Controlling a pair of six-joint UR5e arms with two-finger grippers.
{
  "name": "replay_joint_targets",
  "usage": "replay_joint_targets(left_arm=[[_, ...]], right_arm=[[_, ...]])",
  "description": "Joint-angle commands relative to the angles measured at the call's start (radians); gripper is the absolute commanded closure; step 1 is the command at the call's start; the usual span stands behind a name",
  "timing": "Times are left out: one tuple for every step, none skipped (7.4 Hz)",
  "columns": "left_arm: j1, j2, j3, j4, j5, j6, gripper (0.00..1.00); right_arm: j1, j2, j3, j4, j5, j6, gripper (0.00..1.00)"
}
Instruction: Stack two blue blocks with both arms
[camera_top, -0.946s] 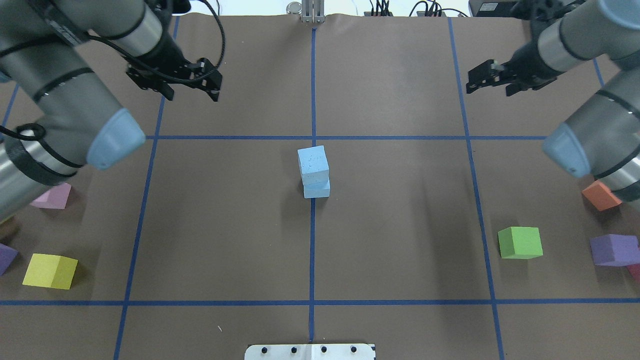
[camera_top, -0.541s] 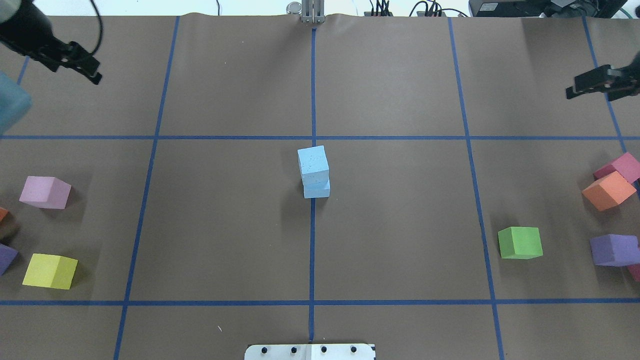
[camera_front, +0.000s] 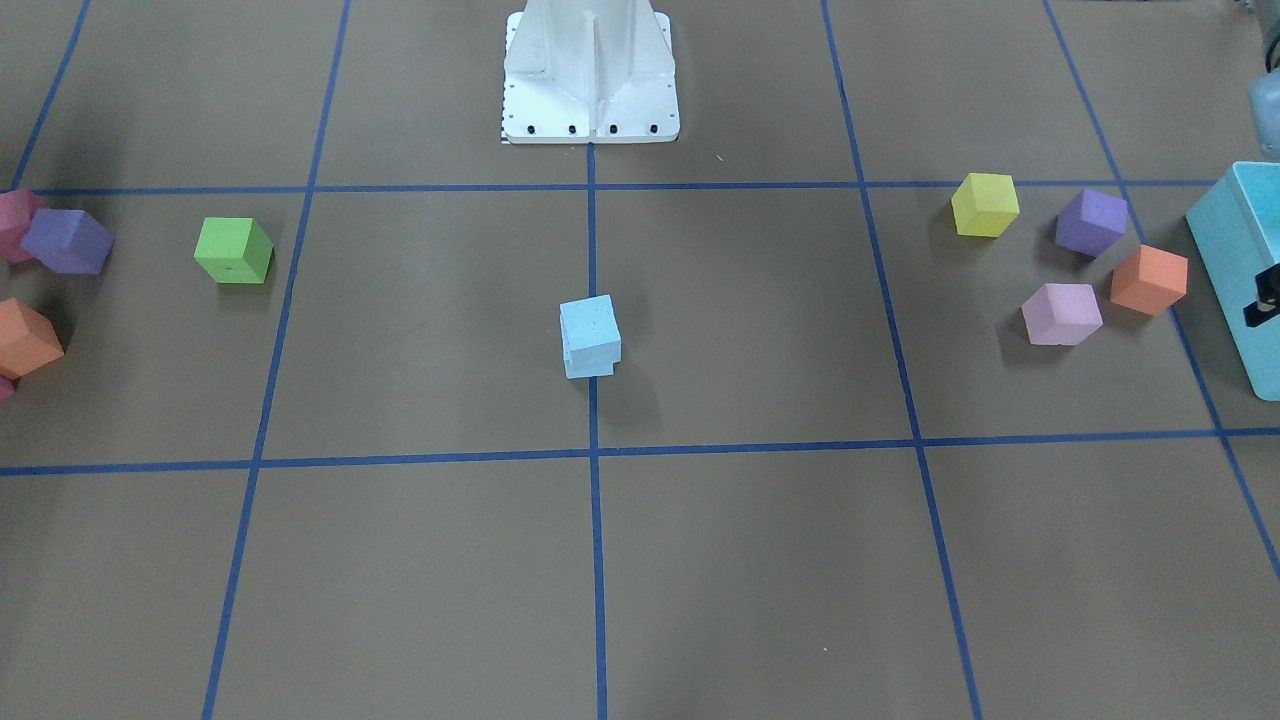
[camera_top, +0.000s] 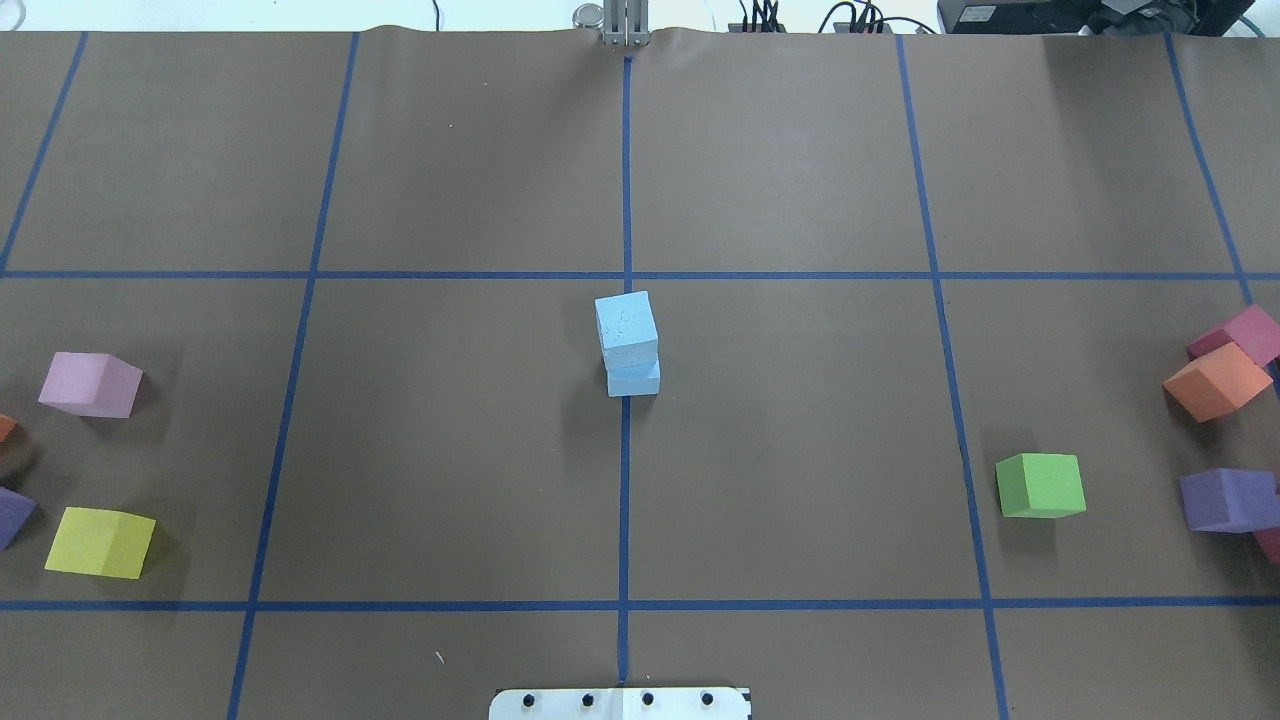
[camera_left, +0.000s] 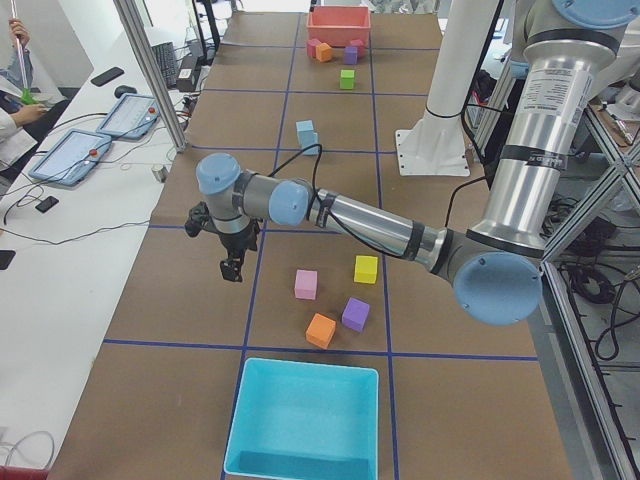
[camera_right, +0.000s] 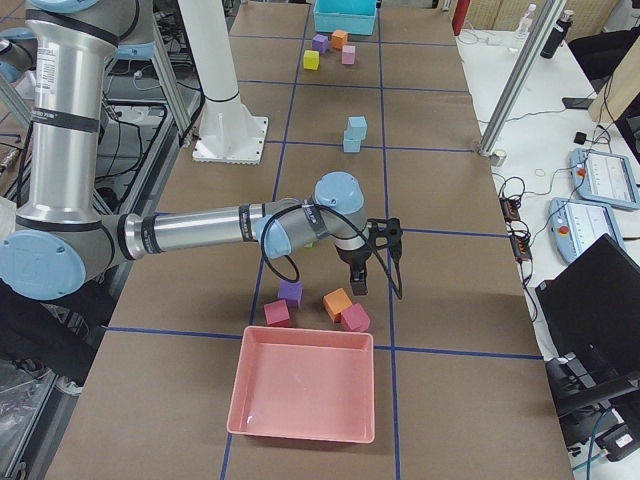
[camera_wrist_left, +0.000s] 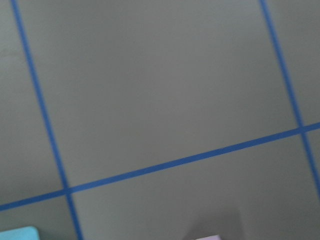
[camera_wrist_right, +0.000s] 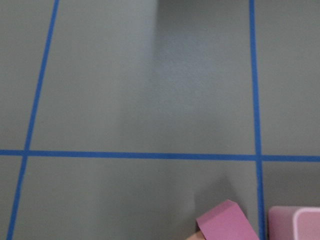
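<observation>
The left arm reaches out level, well to one side of the white pedestal, with the left gripper pointing straight down. The right arm reaches out likewise on the pedestal's other side, its right gripper pointing down; both grippers are wide open

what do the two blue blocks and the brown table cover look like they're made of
Upper blue block and lower blue block: probably foam. They are matte with no shine, and the upper one's faces show small pits. Table cover: looks like brown paper, matte, with a slightly wavy far edge. Grid lines: likely blue tape, though the finish is hard to tell.
</observation>
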Motion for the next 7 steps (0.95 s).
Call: replay_joint_targets(left_arm=[[-0.07,0.1,0.027,0.001,-0.004,0.08,0.01],[-0.079,0.107,0.026,0.004,-0.004,0.077,0.01],[-0.081,0.145,0.026,0.001,-0.006,0.082,0.01],[-0.086,0.159,0.02,-0.001,-0.006,0.082,0.01],[-0.086,0.168,0.02,-0.002,-0.006,0.082,0.01],[-0.086,0.176,0.017,-0.004,-0.008,0.08,0.01],[-0.086,0.176,0.018,-0.004,-0.017,0.08,0.01]], right_arm=[[0.042,-0.042,0.002,-0.036,0.001,-0.075,0.0],[0.042,-0.036,0.002,-0.065,0.001,-0.075,0.0],[0.046,-0.033,0.012,-0.085,0.001,-0.075,0.0],[0.046,-0.033,0.015,-0.085,0.001,-0.075,0.0],[0.046,-0.035,0.015,-0.085,0.001,-0.075,0.0],[0.045,-0.033,0.015,-0.085,0.003,-0.075,0.0],[0.043,-0.033,0.015,-0.085,0.001,-0.075,0.0]])
